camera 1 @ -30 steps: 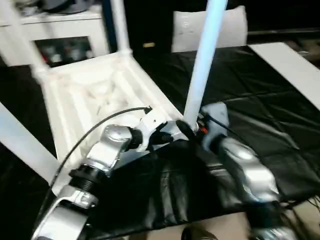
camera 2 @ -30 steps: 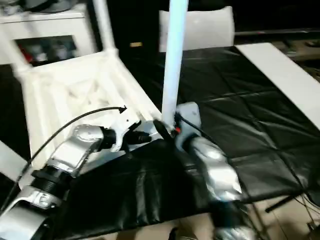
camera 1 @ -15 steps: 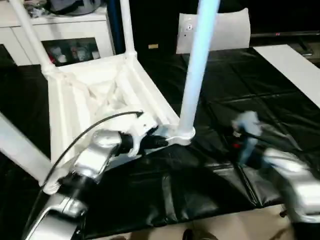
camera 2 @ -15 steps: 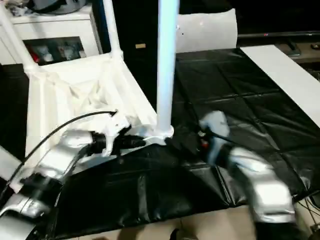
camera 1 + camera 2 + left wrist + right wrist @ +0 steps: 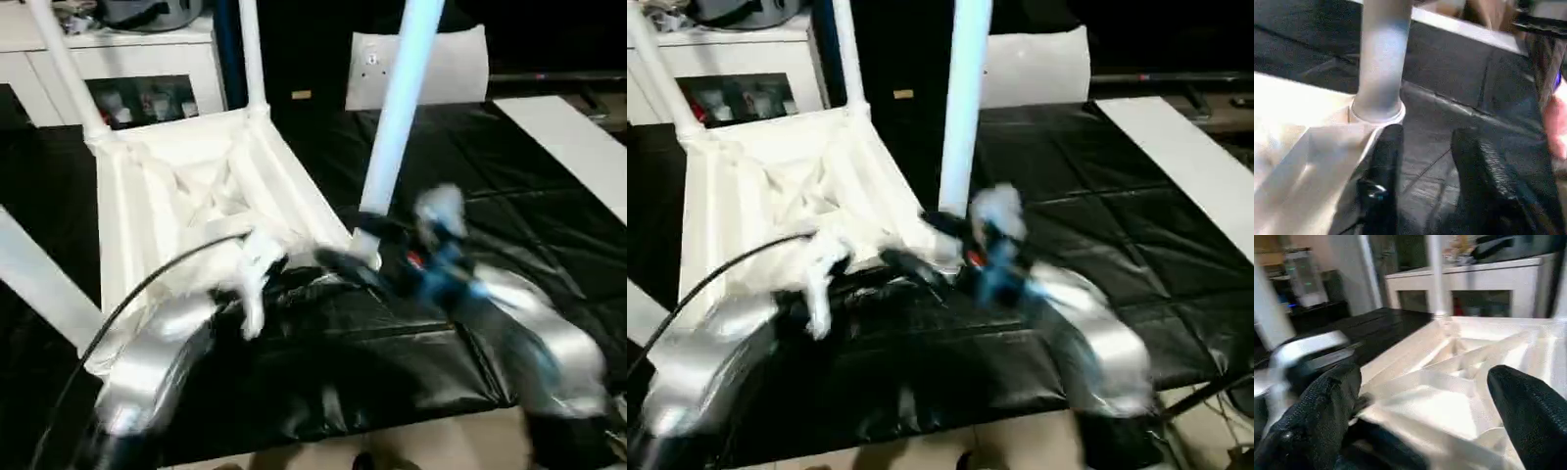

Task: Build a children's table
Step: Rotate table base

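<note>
Looking down past my silver forearms, I am seeing the black-covered work surface (image 5: 549, 215) stretching out wrinkled under everything, with pale floor showing at its near edge. My left gripper (image 5: 1425, 142) is standing with its two black fingers parted and nothing between them, just beside the base of the nearest table leg (image 5: 397, 108), one finger close against the corner socket (image 5: 1376, 113) where that leg is standing upright. My right gripper (image 5: 1425, 406) is standing spread wide, holding nothing, its fingers framing the ribbed underside of the table. My right arm (image 5: 529, 323) is crossing in front of that near corner and hiding part of it.

The children's table (image 5: 186, 186) is lying upside down on the black cover toward my left, its ribs facing up, with more legs rising from its far corners. A flat white board (image 5: 568, 132) is lying on the cover far to my right. Beyond the table a white cabinet (image 5: 147, 69) with shelves is standing against the dark room, and a pale panel (image 5: 441, 64) is leaning behind the work surface.
</note>
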{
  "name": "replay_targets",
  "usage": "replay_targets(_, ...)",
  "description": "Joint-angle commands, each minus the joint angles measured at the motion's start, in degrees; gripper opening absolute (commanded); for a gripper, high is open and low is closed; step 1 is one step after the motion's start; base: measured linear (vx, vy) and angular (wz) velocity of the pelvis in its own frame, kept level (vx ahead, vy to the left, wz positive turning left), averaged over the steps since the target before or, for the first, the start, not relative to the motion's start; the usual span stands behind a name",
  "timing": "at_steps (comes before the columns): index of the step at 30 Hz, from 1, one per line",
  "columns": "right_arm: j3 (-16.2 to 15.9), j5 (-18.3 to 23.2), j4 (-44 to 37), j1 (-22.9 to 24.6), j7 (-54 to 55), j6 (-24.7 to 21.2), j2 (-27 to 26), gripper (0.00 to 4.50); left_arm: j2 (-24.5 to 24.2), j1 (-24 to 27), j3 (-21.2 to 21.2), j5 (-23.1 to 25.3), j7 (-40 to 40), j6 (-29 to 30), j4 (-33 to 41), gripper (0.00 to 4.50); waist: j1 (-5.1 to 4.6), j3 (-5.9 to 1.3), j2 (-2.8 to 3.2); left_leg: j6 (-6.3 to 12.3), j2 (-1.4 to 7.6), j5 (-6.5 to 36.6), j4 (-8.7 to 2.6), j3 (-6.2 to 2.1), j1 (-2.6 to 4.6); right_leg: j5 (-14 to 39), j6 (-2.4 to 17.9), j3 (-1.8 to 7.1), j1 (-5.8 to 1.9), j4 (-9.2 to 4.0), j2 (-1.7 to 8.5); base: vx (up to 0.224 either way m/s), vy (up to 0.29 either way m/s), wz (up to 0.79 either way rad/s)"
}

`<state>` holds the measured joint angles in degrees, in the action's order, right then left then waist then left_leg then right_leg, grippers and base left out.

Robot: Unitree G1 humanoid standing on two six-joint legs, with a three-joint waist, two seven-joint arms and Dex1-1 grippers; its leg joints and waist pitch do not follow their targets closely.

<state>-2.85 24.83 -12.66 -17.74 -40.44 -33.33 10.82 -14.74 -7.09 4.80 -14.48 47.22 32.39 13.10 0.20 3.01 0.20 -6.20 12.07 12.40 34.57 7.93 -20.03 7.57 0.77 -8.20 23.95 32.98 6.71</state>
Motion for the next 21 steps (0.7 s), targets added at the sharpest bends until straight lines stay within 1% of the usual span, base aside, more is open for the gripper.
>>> replay_targets(1, -0.1, -2.2, 2.2, -1.1, 3.7, 0.8, -1.0, 4.5, -1.2, 2.0, -2.2, -1.0, -0.9, 1.3, 3.0, 2.25, -0.1, -3.31, -0.27, 1.61, 0.28, 15.3, -4.51, 0.63, -0.75, 31.8, 2.5, 2.2, -3.16, -5.11, 1.26, 0.0, 0.0, 0.0)
replay_targets(2, -0.1, -3.1, 3.2, -1.6, 5.1, 1.3, -1.5, 4.5, -1.9, 3.2, -2.6, -1.1, -0.8, 1.6, 3.8, 2.33, -0.17, -3.22, -0.24, 1.73, 0.23, 15.4, -4.63, 0.71, -0.74, 31.8, 2.4, 2.26, -3.08, -5.37, 1.16, 0.0, 0.0, 0.0)
replay_targets(3, 0.0, -4.3, 4.5, -2.3, 7.0, 2.0, -2.2, 4.5, -2.8, 4.9, -3.1, -1.3, -0.8, 2.1, 5.1, 2.39, -0.19, -3.3, -0.46, 1.46, 0.34, 15.5, -4.59, 0.66, -0.69, 31.2, 2.4, 2.33, -3.02, -5.14, 1.2, 0.0, 0.0, 0.0)
replay_targets(4, 0.5, -5.8, 6.4, -3.2, 9.7, 2.6, -2.7, 4.5, -4.1, 6.8, -3.8, -1.6, -0.5, 2.4, 6.2, 2.46, -0.26, -3.21, -0.39, 1.32, 0.36, 15.9, -4.8, 0.48, -0.92, 31.3, 2.5, 2.37, -3.13, -4.85, 1.27, 0.0, 0.0, 0.0)
replay_targets(5, 1.0, -7.0, 8.0, -4.0, 12.0, 3.0, -3.1, 4.5, -5.3, 8.3, -4.4, -2.0, 0.0, 2.5, 7.2, 2.59, -0.35, -3.13, -0.35, 1.33, 0.3, 16.1, -4.91, 0.54, -0.86, 31.4, 2.3, 2.4, -3.08, -5.05, 1.09, 0.0, 0.0, 0.0)
replay_targets(6, 1.2, -7.6, 8.7, -4.3, 13.0, 3.3, -3.2, 4.5, -5.8, 9.0, -4.7, -2.1, 0.3, 2.5, 7.5, 2.7, -0.35, -3.18, -0.33, 1.11, 0.32, 16.3, -4.83, 0.56, -0.68, 31.3, 2.3, 2.47, -2.95, -4.98, 1.08, 0.0, 0.0, 0.0)
replay_targets(7, 2.3, -8.8, 10.8, -5.2, 15.8, 4.1, -3.3, 4.5, -7.2, 10.9, -5.5, -2.8, 1.4, 2.6, 8.5, 2.78, -0.38, -3.05, -0.25, 0.83, 0.25, 17.3, -4.86, 0.69, -0.31, 31.3, 2.5, 2.81, -2.58, -5.1, 0.81, 0.0, 0.0, 0.0)
replay_targets(8, 3.9, -9.9, 13.1, -6.2, 19.0, 4.8, -3.4, 4.5, -8.7, 13.0, -6.3, -3.4, 2.2, 3.0, 9.7, 2.84, -0.3, -3.07, -0.5, 0.69, 0.21, 17.4, -4.81, 0.72, -0.16, 31.4, 2.7, 2.93, -2.4, -5.05, 0.85, 0.0, 0.0, 0.0)
replay_targets(9, 3.9, -9.9, 13.1, -6.2, 19.0, 4.8, -3.4, 4.5, -8.7, 13.0, -6.3, -3.4, 2.2, 3.0, 9.7, 2.92, -0.41, -2.96, -0.32, 0.63, 0.14, 18.0, -5.03, 0.65, -0.31, 31.7, 2.8, 3.15, -2.52, -4.84, 0.7, 0.0, 0.0, 0.0)
replay_targets(10, 5.8, -11.2, 15.8, -7.4, 22.5, 6.3, -3.1, 4.5, -10.8, 15.9, -6.9, -4.1, 4.0, 3.4, 11.3, 3.03, -0.16, -3.0, -0.41, 0.49, 0.18, 18.7, -4.87, 0.85, 0.28, 31.4, 2.8, 3.31, -2.0, -4.99, 0.56, 0.0, 0.0, 0.0)
replay_targets(11, 7.6, -12.5, 18.4, -8.6, 25.7, 7.8, -2.4, 4.5, -12.9, 18.9, -7.6, -4.9, 5.7, 3.8, 12.8, 3.03, -0.12, -2.99, -0.4, 0.4, 0.14, 18.8, -4.86, 0.86, 0.38, 31.1, 3.1, 3.43, -1.88, -4.86, 0.63, 0.0, 0.0, 0.0)
replay_targets(12, 8.4, -13.1, 19.6, -9.1, 27.0, 8.6, -2.0, 4.5, -13.8, 20.5, -8.0, -5.4, 6.7, 4.1, 13.6, 3.14, -0.39, -2.92, -0.23, 0.12, 0.29, 19.2, -5.31, 0.63, -0.13, 30.7, 3.5, 3.48, -2.37, -4.32, 0.48, 0.0, 0.0, 0.0)
replay_targets(13, 9.1, -13.7, 20.9, -9.5, 28.3, 9.5, -1.4, 4.5, -14.8, 22.0, -8.4, -5.9, 7.7, 4.4, 14.5, 3.22, -0.37, -2.83, -0.2, 0.2, 0.29, 19.7, -5.21, 0.83, 0.07, 30.2, 3.4, 3.58, -2.09, -4.53, 0.29, 0.0, 0.0, 0.0)
replay_targets(14, 10.1, -15.5, 23.5, -10.3, 31.2, 11.2, -0.2, 4.5, -17.0, 25.0, -9.4, -6.9, 8.9, 5.2, 15.6, 3.32, 0.08, -2.96, -0.56, -0.09, 0.2, 20.0, -4.82, 1.33, 1.06, 28.8, 3.7, 3.93, -1.25, -4.63, 0.18, 0.0, 0.0, 0.0)
replay_targets(15, 10.2, -15.6, 23.7, -10.3, 31.3, 11.4, -0.1, 4.5, -17.3, 25.3, -9.5, -6.9, 9.0, 5.1, 15.6, 3.4, 0.27, -2.94, -0.34, -0.19, 0.17, 19.8, -5.04, 1.47, 1.07, 26.7, 4.4, 4.27, -1.25, -4.12, -0.27, 0.0, 0.0, 0.0)
replay_targets(16, 10.3, -17.0, 25.6, -10.5, 32.3, 13.7, 0.9, 4.5, -19.5, 28.6, -11.4, -7.3, 10.8, 4.9, 15.1, 3.4, 0.39, -2.87, -0.64, -0.01, 0.11, 19.7, -5.13, 1.5, 0.71, 26.1, 4.4, 4.5, -1.52, -3.92, -0.35, 0.0, 0.0, 0.0)
replay_targets(17, 10.3, -17.0, 25.6, -10.5, 32.3, 13.7, 0.9, 4.5, -19.5, 28.6, -11.4, -7.3, 10.8, 4.9, 15.1, 3.48, 0.41, -2.91, -0.64, 0.02, 0.05, 19.5, -5.22, 1.4, 0.4, 25.9, 4.3, 4.68, -1.77, -3.74, -0.37, 0.0, 0.0, 0.0)
replay_targets(18, 10.2, -17.2, 25.9, -10.5, 32.5, 13.8, 1.2, 4.5, -19.9, 29.7, -11.9, -7.4, 11.1, 4.8, 15.2, 3.57, 0.25, -2.96, -0.99, 0.25, 0.01, 19.3, -5.32, 1.33, 0.03, 26.1, 3.7, 4.9, -2.08, -3.71, -0.51, 0.0, 0.0, 0.0)
replay_targets(19, 9.8, -16.9, 25.5, -10.1, 31.4, 13.6, 1.2, 4.5, -20.6, 31.9, -14.1, -8.0, 12.0, 4.5, 15.4, 3.71, 0.3, -3.0, -0.96, 0.49, -0.11, 19.2, -5.23, 1.31, -0.03, 26.6, 3.5, 5.13, -2.13, -3.71, -0.41, 0.0, 0.0, 0.0)
replay_targets(20, 9.5, -16.5, 25.4, -9.9, 30.6, 13.6, 1.3, 4.5, -21.1, 33.4, -15.7, -8.5, 12.3, 4.1, 15.6, 3.75, 0.05, -2.9, -0.95, 0.56, -0.02, 19.2, -5.41, 1.19, -0.31, 26.8, 3.5, 5.18, -2.28, -3.7, -0.35, 0.0, 0.0, 0.0)
replay_targets(21, 8.7, -15.8, 24.8, -9.2, 28.7, 13.2, 1.5, 4.5, -21.6, 35.1, -18.6, -9.3, 12.7, 3.2, 15.5, 3.81, -0.35, -2.95, -1.71, 1.09, -0.07, 19.2, -5.17, 1.27, -0.47, 27.8, 3.2, 5.2, -2.27, -3.79, -0.25, 0.0, 0.0, 0.0)
